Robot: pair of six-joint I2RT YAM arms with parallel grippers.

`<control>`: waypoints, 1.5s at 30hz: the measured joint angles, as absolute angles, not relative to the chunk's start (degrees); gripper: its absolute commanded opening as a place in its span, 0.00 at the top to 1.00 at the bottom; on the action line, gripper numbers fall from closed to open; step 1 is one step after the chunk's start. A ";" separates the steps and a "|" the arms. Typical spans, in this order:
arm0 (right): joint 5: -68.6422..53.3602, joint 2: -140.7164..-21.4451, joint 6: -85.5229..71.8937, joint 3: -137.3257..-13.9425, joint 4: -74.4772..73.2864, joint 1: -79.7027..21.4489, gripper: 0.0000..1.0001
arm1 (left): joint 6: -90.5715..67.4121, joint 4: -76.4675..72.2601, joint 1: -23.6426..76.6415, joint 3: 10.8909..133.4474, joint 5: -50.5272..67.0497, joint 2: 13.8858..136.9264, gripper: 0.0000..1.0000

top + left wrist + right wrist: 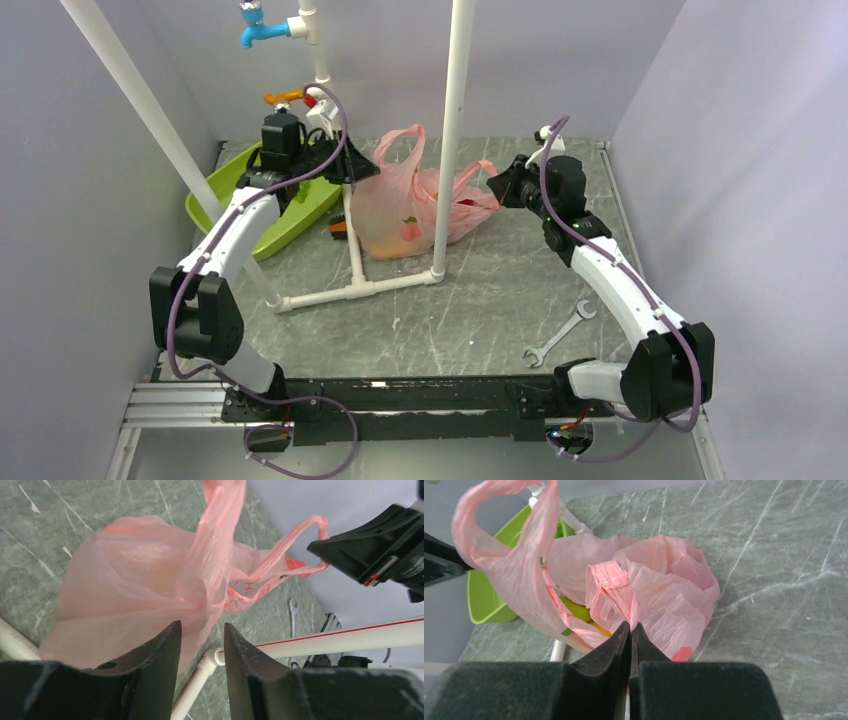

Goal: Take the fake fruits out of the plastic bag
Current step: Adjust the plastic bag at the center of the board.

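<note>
Pink plastic bag (420,205) sits on the worktop (480,300); right claw (632,625) pinches its handle, left claw (201,626) stands released.

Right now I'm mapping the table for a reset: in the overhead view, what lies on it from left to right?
Green tray → pink plastic bag → wrench.

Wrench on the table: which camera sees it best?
The top camera. It shows the whole wrench lying flat on the table, nothing covering it. The left wrist camera catches it small and far off beyond the pink bag. The right wrist camera misses it.
</note>
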State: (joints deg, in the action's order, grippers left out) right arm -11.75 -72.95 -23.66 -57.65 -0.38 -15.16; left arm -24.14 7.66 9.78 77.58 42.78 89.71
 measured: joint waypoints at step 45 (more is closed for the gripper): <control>-18.63 -60.47 -29.17 -45.23 7.40 -15.14 0.89 | -3.46 4.05 40.29 98.41 -19.42 104.62 0.20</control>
